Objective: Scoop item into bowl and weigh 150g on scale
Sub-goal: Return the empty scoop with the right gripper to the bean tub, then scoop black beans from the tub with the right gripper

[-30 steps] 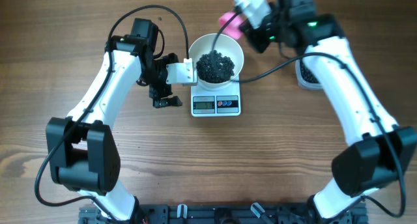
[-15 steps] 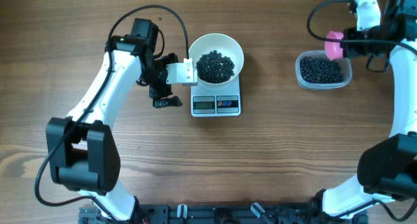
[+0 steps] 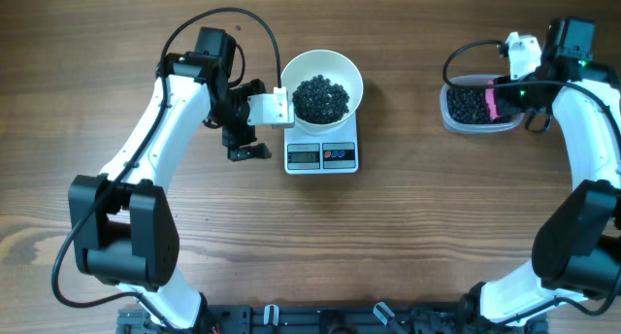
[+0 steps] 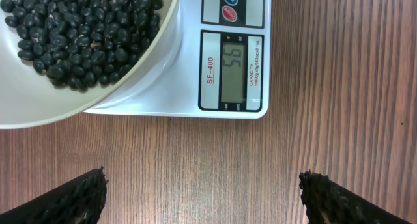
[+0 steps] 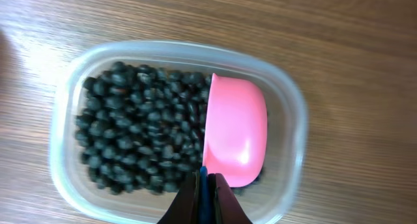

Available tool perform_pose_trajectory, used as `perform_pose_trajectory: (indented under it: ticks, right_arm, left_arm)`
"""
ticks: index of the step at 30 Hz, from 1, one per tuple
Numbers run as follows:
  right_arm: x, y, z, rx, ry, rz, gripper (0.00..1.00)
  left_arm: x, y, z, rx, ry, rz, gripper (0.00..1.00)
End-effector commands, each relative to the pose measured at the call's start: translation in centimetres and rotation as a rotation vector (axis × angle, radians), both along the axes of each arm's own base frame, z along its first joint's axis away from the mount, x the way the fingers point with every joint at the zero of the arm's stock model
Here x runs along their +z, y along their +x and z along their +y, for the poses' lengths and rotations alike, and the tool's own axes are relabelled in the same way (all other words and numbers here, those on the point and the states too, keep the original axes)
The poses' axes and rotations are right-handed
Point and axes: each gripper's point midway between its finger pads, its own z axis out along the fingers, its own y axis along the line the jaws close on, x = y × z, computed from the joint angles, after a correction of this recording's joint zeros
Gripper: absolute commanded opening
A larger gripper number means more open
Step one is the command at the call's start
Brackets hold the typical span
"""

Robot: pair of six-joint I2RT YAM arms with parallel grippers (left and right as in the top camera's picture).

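The scale point(image 3: 322, 156) sits mid-table with its long axis running from the far side toward the robot, display point(image 4: 233, 69) and buttons at the near end. The readout shows 56. The white bowl point(image 3: 322, 62) is parked on the back part of it, with a dark heap of beans point(image 3: 320, 98) inside.

The left gripper point(image 4: 202, 201) hangs just left of the scale, spread wide with nothing in it, aimed at the scale's side.

Over on the right, the right gripper point(image 5: 205, 185) is pinched tight on the handle of the pink scoop point(image 5: 236, 133). The scoop points away from the fingers, widthwise across the clear tub point(image 5: 290, 107), and sits in among the tub's beans point(image 5: 140, 129) on the side nearest that wall.

Versus earlier: a second ago the right arm was up by the bowl's far rim, and half a second ago the scoop hung over the tub's far edge. Now it's down inside the tub. The left arm, bowl and scale haven't budged.
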Motion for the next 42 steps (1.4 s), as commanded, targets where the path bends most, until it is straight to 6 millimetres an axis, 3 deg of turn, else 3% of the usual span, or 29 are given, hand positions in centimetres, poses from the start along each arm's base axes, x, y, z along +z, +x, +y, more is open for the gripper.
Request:
perform_pose_trajectory:
  ticks: [1,6,9,11,16,20,30,34,38,42]
  right_arm:
    - [-1.1,-1.0,3.6,-0.031,0.226,0.029,0.04]
    - [-0.5,-1.9,6.5,-0.003,0.404,0.057,0.04]
    - [-0.5,-2.1,6.6,-0.152,0.466,0.100,0.04]
    - [-0.5,-2.0,6.6,-0.163,0.470,0.102,0.04]
    - [-0.5,-0.6,5.0,-0.103,0.356,0.020,0.04]
    - [-1.1,-1.1,4.0,-0.105,0.287,0.043,0.04]
    - [1.1,-1.0,3.4,-0.128,0.554,-0.029,0.04]
    - [0.1,-1.2,2.2,-0.165,0.562,-0.011,0.04]
    - [-2.2,-1.3,1.6,-0.194,0.580,0.041,0.04]
    - [-2.2,-1.3,-0.7,-0.298,0.606,0.023,0.04]
  left_arm:
    - [0.2,-0.1,-0.5,-0.001,-0.026,0.008,1.00]
    - [0.2,-0.1,-0.5,-0.001,-0.026,0.008,1.00]
    - [0.2,-0.1,-0.5,-0.001,-0.026,0.008,1.00]
    - [0.2,-0.1,-0.5,-0.001,-0.026,0.008,1.00]
    - [0.2,-0.1,-0.5,-0.001,-0.026,0.008,1.00]
    - [0.2,-0.1,-0.5,-0.001,-0.026,0.008,1.00]
    - [0.2,-0.1,-0.5,-0.001,-0.026,0.008,1.00]
    - [0.2,-0.1,-0.5,-0.001,-0.026,0.008,1.00]
    - [0.2,-0.1,-0.5,-0.001,-0.026,0.008,1.00]
    - [0.2,-0.1,-0.5,-0.001,-0.026,0.008,1.00]
